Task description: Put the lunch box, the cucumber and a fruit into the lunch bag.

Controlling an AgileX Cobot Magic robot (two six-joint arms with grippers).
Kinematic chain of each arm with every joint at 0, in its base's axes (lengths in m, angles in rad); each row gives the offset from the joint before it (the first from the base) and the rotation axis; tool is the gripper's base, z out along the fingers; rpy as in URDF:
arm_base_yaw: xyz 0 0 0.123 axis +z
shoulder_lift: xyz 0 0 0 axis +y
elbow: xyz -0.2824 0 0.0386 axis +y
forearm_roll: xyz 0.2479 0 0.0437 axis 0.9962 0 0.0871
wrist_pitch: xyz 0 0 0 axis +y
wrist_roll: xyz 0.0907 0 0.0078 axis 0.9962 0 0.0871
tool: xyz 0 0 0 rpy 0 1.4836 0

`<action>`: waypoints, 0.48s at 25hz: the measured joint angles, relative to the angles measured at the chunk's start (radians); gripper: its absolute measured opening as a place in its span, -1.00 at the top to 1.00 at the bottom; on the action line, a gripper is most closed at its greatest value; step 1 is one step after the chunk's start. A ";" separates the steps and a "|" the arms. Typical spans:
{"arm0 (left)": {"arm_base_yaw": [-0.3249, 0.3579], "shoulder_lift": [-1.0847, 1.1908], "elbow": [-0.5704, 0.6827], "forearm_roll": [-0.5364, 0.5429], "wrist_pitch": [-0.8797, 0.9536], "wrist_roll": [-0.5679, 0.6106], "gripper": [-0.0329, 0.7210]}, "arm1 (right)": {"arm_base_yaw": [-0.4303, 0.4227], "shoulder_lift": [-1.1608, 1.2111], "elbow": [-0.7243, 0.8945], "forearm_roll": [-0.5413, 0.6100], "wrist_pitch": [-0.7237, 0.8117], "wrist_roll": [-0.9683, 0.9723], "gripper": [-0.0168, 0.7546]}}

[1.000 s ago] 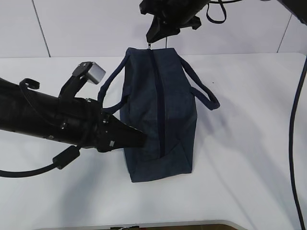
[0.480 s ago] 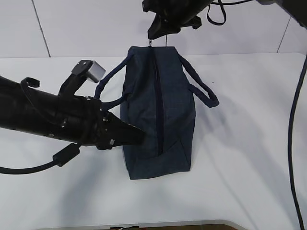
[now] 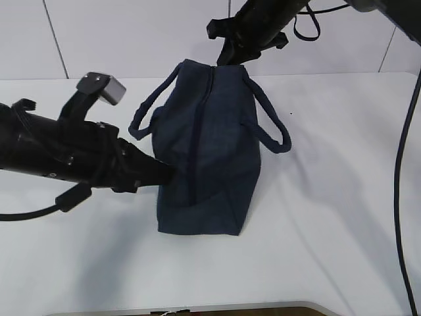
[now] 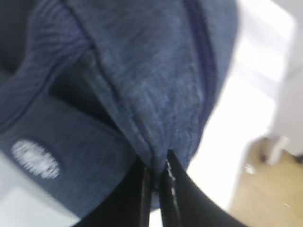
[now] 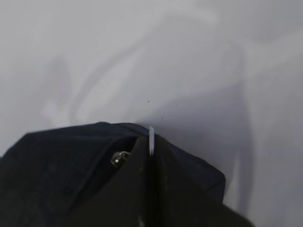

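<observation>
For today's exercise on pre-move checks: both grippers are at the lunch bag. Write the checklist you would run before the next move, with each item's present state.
1. Left gripper pinching fabric at the near end of the lunch bag: ok.
2. Right gripper shut on the silver pull at the far end: ok.
3. Zipper closed along the top: ok.
4. Handles clear of the zipper: ok.
5. Lunch box, cucumber, fruit inside: cannot tell; none visible.

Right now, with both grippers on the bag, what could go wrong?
1. The left gripper pinches only a thin fold of the bag at its near end; the fabric may slip out.
2. The right gripper holds the far end, apparently on the silver ring. A hard pull could tip or drag the bag.
</observation>
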 joint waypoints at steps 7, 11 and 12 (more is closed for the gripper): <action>0.108 -0.024 0.004 -0.014 -0.145 0.000 0.94 | 0.000 -0.002 0.000 -0.028 0.015 -0.034 0.94; 0.164 -0.024 0.004 -0.086 -0.198 0.004 0.94 | -0.001 -0.024 0.002 -0.038 0.021 -0.053 0.94; 0.174 -0.024 0.004 -0.100 -0.204 0.004 0.94 | -0.001 -0.036 0.008 -0.039 0.021 -0.054 0.94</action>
